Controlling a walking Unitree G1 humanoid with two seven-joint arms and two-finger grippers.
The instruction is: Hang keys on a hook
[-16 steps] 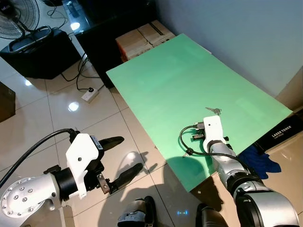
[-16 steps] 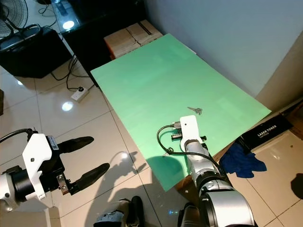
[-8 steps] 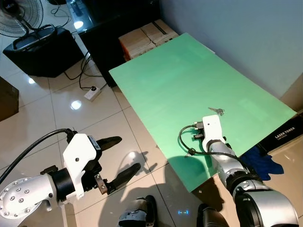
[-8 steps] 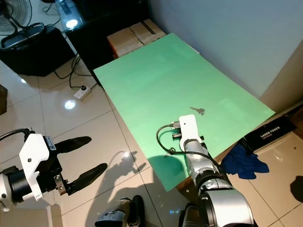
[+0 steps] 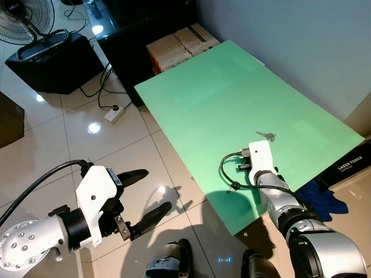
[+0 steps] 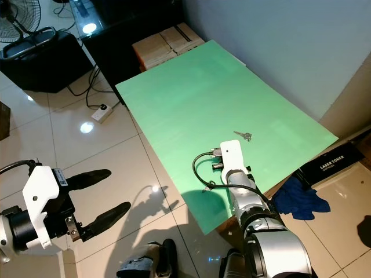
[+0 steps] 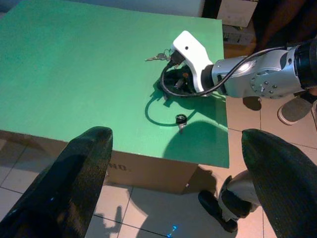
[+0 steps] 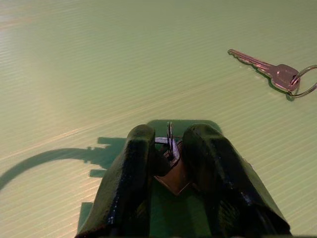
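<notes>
The right gripper (image 8: 168,148) is low over the green board (image 5: 232,98), and its two black fingers (image 8: 131,168) are clenched on a small metal hook, which stands pinched between them near the tips. The fingers are almost together, with only the thin metal between them. A key (image 8: 270,72) with a ring lies flat on the board a little ahead of the gripper, apart from it and not touched. In the head views this loose key (image 5: 265,136) is just beyond the white wrist housing (image 5: 260,155) of the right arm, and a black cable (image 5: 229,174) makes a loop beside the wrist.

The left gripper (image 5: 142,194) hangs over the tiled floor (image 5: 52,145), well apart from the board. Its two fingers (image 7: 74,173) are spread wide and hold nothing.

The green board is a flat sheet that rests on cardboard boxes (image 5: 179,43), and its far edge runs along a grey wall (image 5: 301,40). A black box (image 5: 351,165) with white letters and a blue cloth (image 5: 322,197) lie on the floor at the robot's right. At the left there are a black case (image 5: 49,61), a fan (image 5: 26,17), and a white power strip (image 5: 113,114) with dark cables. The tiles are glossy and show bright reflections of lamps.
</notes>
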